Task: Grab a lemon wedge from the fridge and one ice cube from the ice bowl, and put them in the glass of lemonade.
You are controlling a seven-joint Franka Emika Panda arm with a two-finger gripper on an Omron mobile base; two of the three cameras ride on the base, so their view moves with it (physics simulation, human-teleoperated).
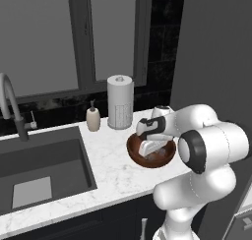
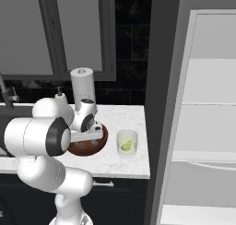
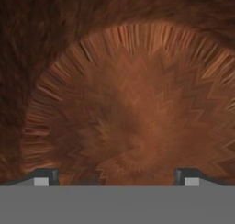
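Observation:
My gripper (image 1: 150, 148) (image 2: 87, 137) (image 3: 116, 175) reaches down into the reddish-brown wooden ice bowl (image 1: 135, 154) (image 2: 99, 144) on the marble counter. Its jaws stand open, wide apart, with nothing between them in the hand view, where the bowl's grained bottom (image 3: 131, 108) is very close. The ice cube is hidden under the hand. Just right of the bowl stands the glass of lemonade (image 2: 126, 137), with the yellowish-green lemon wedge (image 2: 124, 147) lying inside it. The fridge (image 2: 203, 104) is open at the right, white inside with pale shelves.
A tall white perforated cylinder (image 1: 120, 101) (image 2: 82, 83) and a soap dispenser (image 1: 93, 118) stand behind the bowl. The sink (image 1: 39, 170) and faucet (image 1: 11, 104) lie to the left. The counter's front edge (image 2: 115, 172) is close to the bowl and glass.

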